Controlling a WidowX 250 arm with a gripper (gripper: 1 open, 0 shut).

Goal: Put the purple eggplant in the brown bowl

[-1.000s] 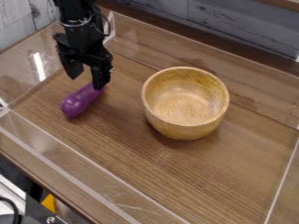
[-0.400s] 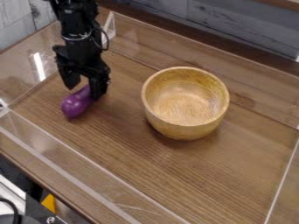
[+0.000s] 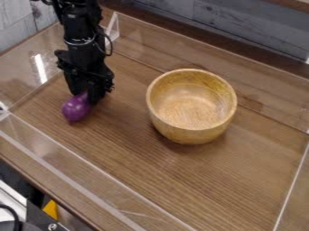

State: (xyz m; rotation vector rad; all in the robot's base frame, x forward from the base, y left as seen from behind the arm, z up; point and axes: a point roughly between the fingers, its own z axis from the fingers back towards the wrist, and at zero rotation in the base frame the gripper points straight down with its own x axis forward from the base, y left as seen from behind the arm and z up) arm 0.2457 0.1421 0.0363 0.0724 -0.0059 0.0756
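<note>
The purple eggplant [image 3: 76,110] is being seen on the wooden tabletop [image 3: 169,185], left of the brown bowl [image 3: 191,106] in the view and well apart from it. Its smooth, rounded lower end is being left exposed, pointing toward the bottom left of the view; its upper end is being covered by the black gripper [image 3: 85,93]. No brand, label or writing is being made out on any surface.

The gripper is being held low at the eggplant's upper end, with its fingers directed downward and toward the viewer. Whether the fingers are being closed on the eggplant or held apart around it cannot be told, as the contact is being obscured by the dark finger parts. The black robot arm [image 3: 79,27] is being extended from the top edge of the view, reaching down steeply above the eggplant.

The bowl is being supported upright on the tabletop, right of the gripper in the view. Its light-brown interior is being shown from above, and nothing is being contained in it. At the bottom left, beyond the tabletop's edge, black cables [image 3: 14,215] and a small yellow item [image 3: 50,209] are being partly shown; the latter cannot be identified.
</note>
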